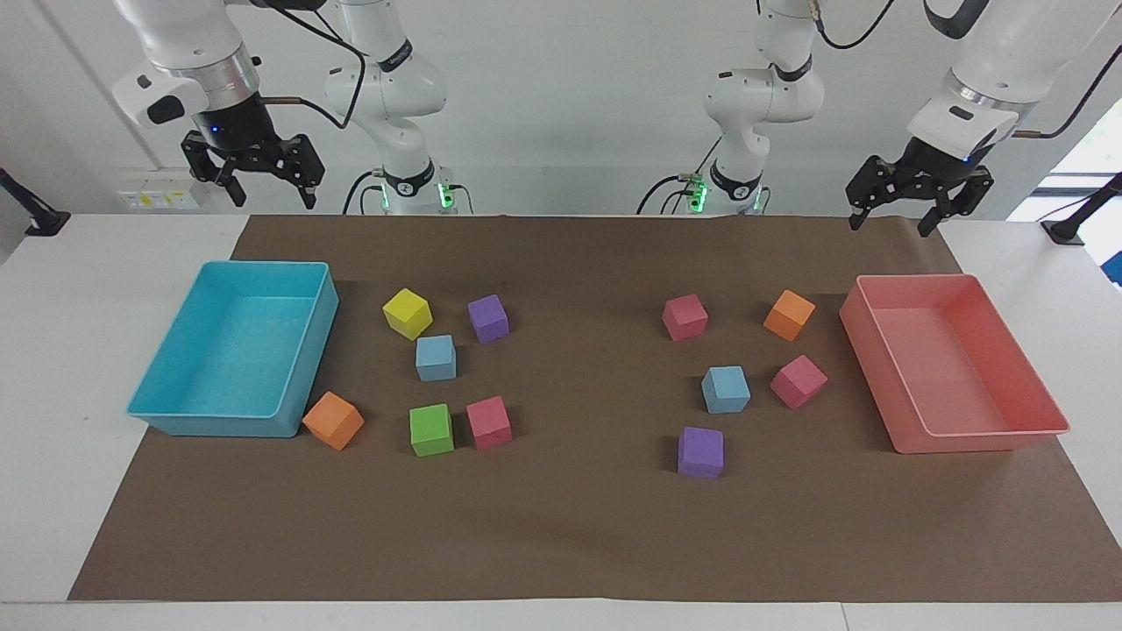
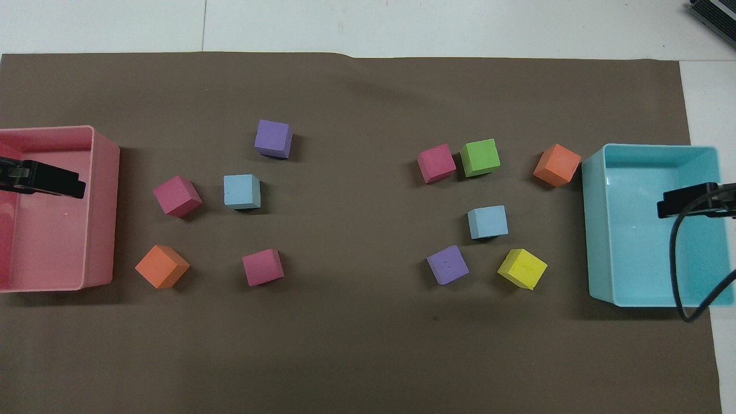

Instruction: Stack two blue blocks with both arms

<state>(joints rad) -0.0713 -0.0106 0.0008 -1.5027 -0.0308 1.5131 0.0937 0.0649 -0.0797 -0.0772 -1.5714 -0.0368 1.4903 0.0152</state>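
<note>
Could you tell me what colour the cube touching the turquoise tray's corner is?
Orange cube, clearest in the facing view, against the tray.

Both arms wait raised, wrists pointing down: left gripper (image 1: 888, 219) and right gripper (image 1: 271, 194) hang with fingers spread, holding nothing.

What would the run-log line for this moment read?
stage: not started | left tool: open, raised near pink tray | right tool: open, raised near turquoise tray | blue blocks: apart, on mat
</note>
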